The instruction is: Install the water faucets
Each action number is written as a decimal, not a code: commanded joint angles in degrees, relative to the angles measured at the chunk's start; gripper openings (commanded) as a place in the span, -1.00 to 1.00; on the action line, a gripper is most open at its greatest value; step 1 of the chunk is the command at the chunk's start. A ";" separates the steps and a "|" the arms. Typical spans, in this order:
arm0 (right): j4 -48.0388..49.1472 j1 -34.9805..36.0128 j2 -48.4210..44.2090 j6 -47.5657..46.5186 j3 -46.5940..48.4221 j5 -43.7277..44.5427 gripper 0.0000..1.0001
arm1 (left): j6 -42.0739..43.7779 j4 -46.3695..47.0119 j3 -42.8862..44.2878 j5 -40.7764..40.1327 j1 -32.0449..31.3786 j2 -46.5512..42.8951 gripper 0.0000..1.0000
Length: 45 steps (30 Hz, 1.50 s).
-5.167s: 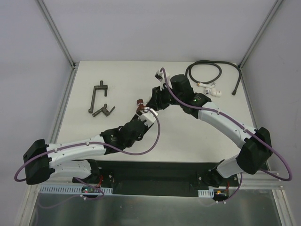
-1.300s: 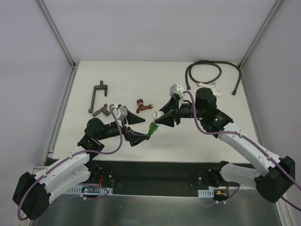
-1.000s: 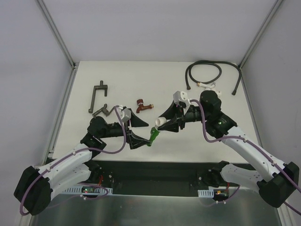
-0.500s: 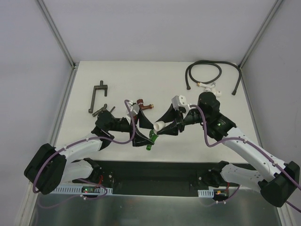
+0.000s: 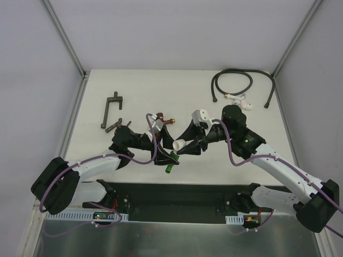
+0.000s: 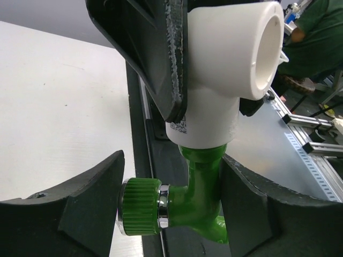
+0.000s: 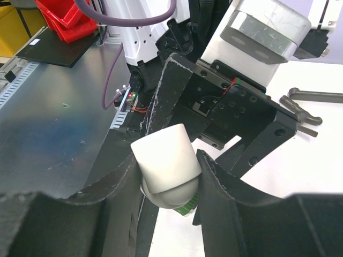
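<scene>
The green faucet (image 5: 171,160) hangs screwed into a white elbow fitting (image 5: 180,144) above the table's front edge. My right gripper (image 7: 166,171) is shut on that elbow (image 7: 165,159); a bit of green (image 7: 188,206) shows under it. In the left wrist view my left gripper (image 6: 171,206) has its jaws against the green faucet (image 6: 202,184): one finger (image 6: 69,209) touches the ribbed knob (image 6: 140,206), the other (image 6: 257,209) the body below the elbow (image 6: 225,69). The dark red faucet (image 5: 161,117) lies on the table behind the left wrist.
A black hose (image 5: 233,80) and a white fitting lie at the back right. Dark metal tools (image 5: 112,112) lie at the left. The black base rail (image 5: 177,193) runs just past the table's front edge, under the grippers.
My left arm has reached right to the green faucet, and its wide-open jaws have come in onto it. The right gripper has shifted toward the table's front edge with the elbow.
</scene>
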 commanded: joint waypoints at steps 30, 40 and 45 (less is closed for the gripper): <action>-10.50 1.84 13.86 25.32 13.75 51.33 -0.97 | 47.66 -57.71 15.99 -103.61 -26.34 -10.11 -1.00; -4.81 1.40 14.49 27.89 12.09 47.20 -0.97 | 48.65 -57.63 16.18 -111.29 -28.98 -7.63 -0.99; 1.00 -2.37 10.89 30.08 6.22 45.27 -0.97 | 34.33 -56.48 10.29 -96.28 -21.97 -20.71 -0.34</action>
